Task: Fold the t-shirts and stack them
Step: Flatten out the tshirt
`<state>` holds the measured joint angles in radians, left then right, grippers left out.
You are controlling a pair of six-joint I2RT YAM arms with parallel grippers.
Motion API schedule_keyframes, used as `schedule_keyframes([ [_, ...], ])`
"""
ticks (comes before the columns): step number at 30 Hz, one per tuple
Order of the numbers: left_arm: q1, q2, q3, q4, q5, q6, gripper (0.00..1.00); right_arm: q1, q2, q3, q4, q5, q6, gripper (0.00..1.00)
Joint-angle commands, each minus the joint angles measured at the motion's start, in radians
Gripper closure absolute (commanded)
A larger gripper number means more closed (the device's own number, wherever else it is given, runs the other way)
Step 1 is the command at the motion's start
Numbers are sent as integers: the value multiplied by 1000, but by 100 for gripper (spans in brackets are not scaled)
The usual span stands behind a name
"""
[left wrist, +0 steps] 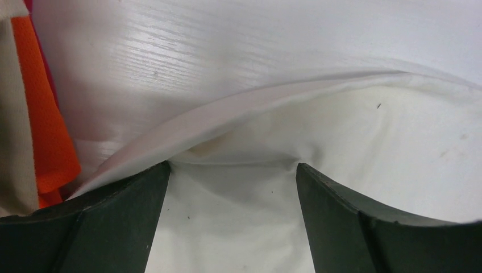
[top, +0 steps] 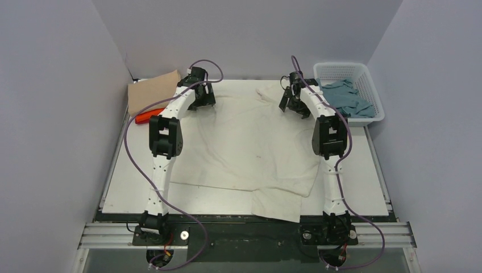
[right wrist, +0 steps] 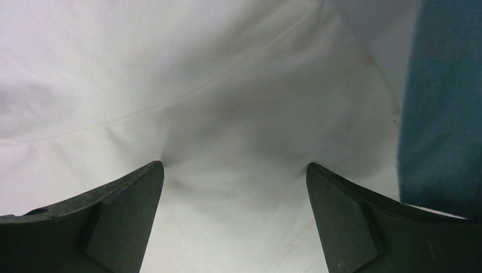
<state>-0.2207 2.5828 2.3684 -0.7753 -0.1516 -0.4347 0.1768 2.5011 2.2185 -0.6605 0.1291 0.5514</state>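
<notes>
At eleven o'clock on the worktop [top: 136, 187]: left end effector [top: 200, 94], tipped down onto the far left edge of the cream t-shirt [top: 250, 148]. From the left wrist, dark fingers [left wrist: 113, 227] spread wide, nothing clamped, cloth puckered between the two tips and a fold of hem lifted just past them toward twelve. Beyond that fold, bare white wood grain. Off at nine o'clock of that view, a strip of orange t-shirt [left wrist: 51, 136] and, outside it, tan t-shirt [left wrist: 10, 142] at the frame's edge.

At one o'clock: right end effector [top: 290, 99], likewise angled down, on the cream t-shirt's far right corner. Fingers wide apart here too, gripping nothing, tips touching cloth creased between them, a seam running off toward ten o'clock. At three o'clock of the right wrist view, grey-blue t-shirt [right wrist: 443, 102].

Outward from both, from above: cream t-shirt spread across most of the worktop, wrinkled, a flap at five o'clock reaching the near edge. Tan t-shirt folded at the far left corner, between ten and eleven o'clock, orange t-shirt peeking out from under it on the near side, touching. Grey-blue t-shirt crumpled inside the white basket [top: 341, 69] at two o'clock, at the far right corner, well apart from the tan and orange pair.
</notes>
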Motion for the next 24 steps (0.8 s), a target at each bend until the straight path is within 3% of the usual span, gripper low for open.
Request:
schedule_keyframes([
  [1, 1, -91, 23, -28, 45, 30, 7, 30, -103, 21, -50, -10, -115, 9],
  [7, -37, -397, -194, -24, 16, 16, 7, 122, -430, -226, -11, 46, -181, 7],
  [12, -47, -777, -716, 82, -87, -102, 7, 245, -752, -673, 78, 114, -147, 7],
  [18, -24, -1321, -1323, 8, -337, -485, 7, 484, -1162, -1181, 110, 119, -30, 8],
  [21, 39, -1475, -1564, -14, -323, -565, 7, 602, -1269, -1374, 98, 59, 51, 10],
  [24, 109, -1602, -1712, 32, -279, -590, 7, 757, -1342, -1487, 95, 45, 155, 11],
])
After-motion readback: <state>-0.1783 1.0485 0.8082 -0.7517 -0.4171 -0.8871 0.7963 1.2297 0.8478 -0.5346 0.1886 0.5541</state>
